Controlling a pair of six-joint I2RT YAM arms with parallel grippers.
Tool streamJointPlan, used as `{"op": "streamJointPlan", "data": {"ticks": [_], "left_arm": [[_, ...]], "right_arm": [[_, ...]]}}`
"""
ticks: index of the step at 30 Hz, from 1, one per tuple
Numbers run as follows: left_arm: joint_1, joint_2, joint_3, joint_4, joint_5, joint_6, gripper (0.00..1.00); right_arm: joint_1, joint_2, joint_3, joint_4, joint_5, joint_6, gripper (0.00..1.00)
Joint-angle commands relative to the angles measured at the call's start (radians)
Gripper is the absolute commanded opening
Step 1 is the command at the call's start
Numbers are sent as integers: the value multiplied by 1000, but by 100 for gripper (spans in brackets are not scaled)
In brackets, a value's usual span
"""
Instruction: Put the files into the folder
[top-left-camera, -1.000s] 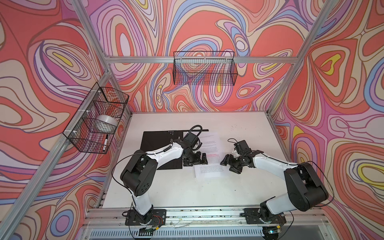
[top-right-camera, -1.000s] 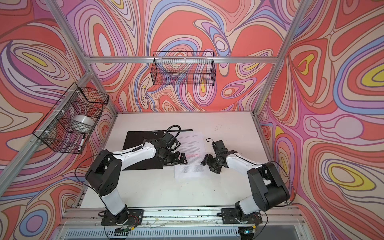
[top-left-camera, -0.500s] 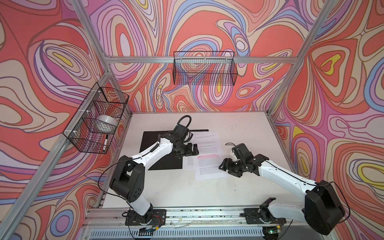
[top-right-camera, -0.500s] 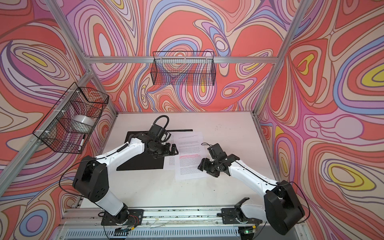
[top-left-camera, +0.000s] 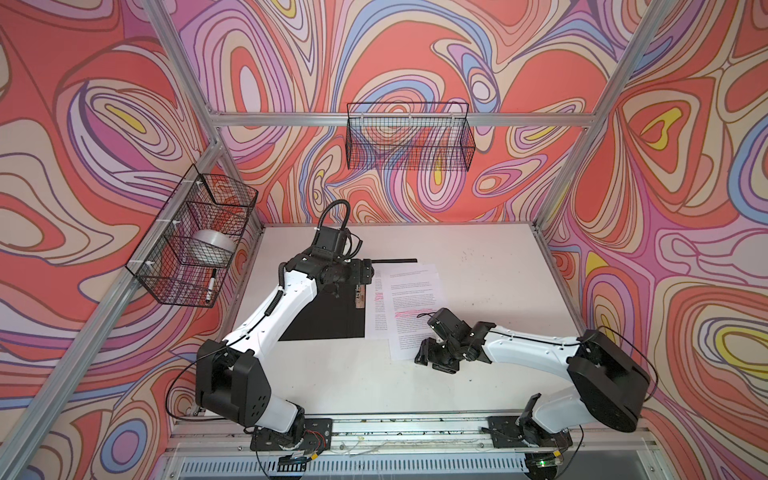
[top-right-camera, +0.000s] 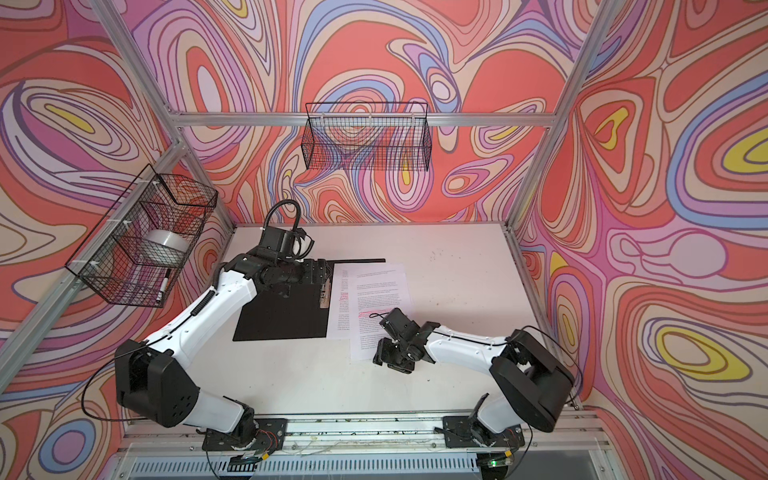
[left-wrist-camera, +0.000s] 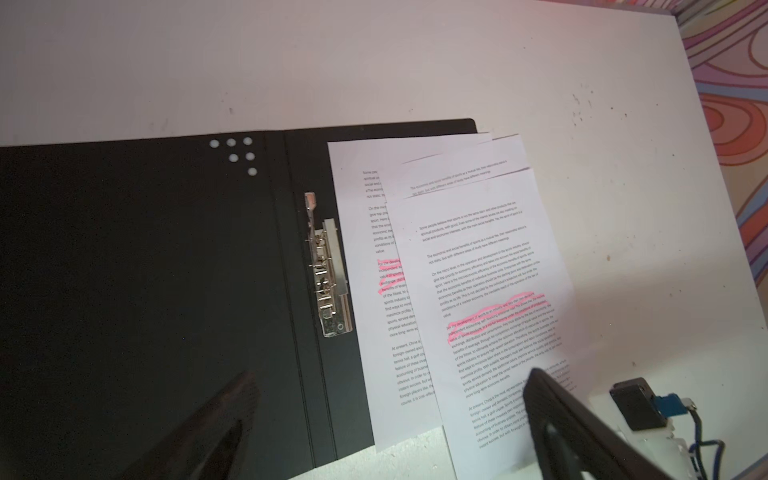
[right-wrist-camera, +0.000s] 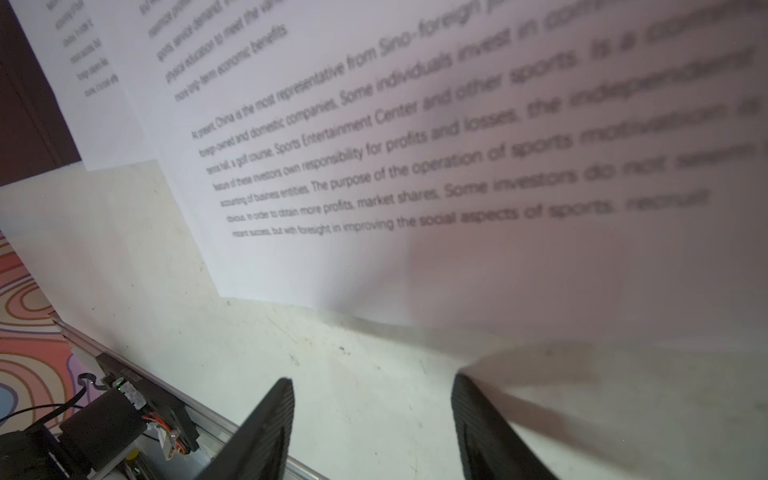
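Observation:
The folder (top-left-camera: 328, 316) (top-right-camera: 282, 316) lies open on the table, black inside up, its metal clip (left-wrist-camera: 328, 270) by the spine. The files (top-left-camera: 411, 299) (top-right-camera: 378, 303) (left-wrist-camera: 478, 257) rest fanned on its right half. The top sheet is skewed and overhangs onto the table. My left gripper (top-left-camera: 361, 270) (top-right-camera: 322, 270) (left-wrist-camera: 386, 415) hovers open above the folder's far edge, holding nothing. My right gripper (top-left-camera: 434, 359) (top-right-camera: 388, 359) (right-wrist-camera: 372, 386) is low at the top sheet's near right corner. It is open, with bare table between its fingers, and the sheet's edge (right-wrist-camera: 415, 291) lies just beyond the tips.
A wire basket (top-left-camera: 195, 249) with a tape roll and a marker hangs on the left wall. Another wire basket (top-left-camera: 409, 141) hangs on the back wall. The white table (top-left-camera: 478, 257) ends at an aluminium rail (top-left-camera: 374, 428) in front, where both arm bases stand.
My left gripper has drawn back from the sheets to the folder's far edge. My right gripper has slid toward the front, to the top sheet's near corner, and its jaws have narrowed.

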Motion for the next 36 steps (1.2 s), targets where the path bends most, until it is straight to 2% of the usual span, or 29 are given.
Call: {"op": "streamJointPlan", "data": {"ticks": [1, 19, 24, 27, 31, 36], "left_arm": [[26, -3, -19, 6, -9, 6, 100], [52, 50, -75, 42, 59, -23, 100], [52, 73, -80, 56, 56, -5, 100], [52, 84, -91, 86, 60, -8, 100], [52, 117, -89, 100, 53, -23, 100], [52, 149, -104, 126, 45, -17, 100]], "right_arm": [[10, 69, 39, -4, 79, 11, 64], [14, 309, 315, -97, 177, -104, 66], [14, 260, 350, -146, 103, -173, 68], [7, 171, 394, -251, 135, -210, 71], [-63, 115, 463, -348, 138, -261, 75], [-275, 106, 449, -285, 71, -305, 79]]}}
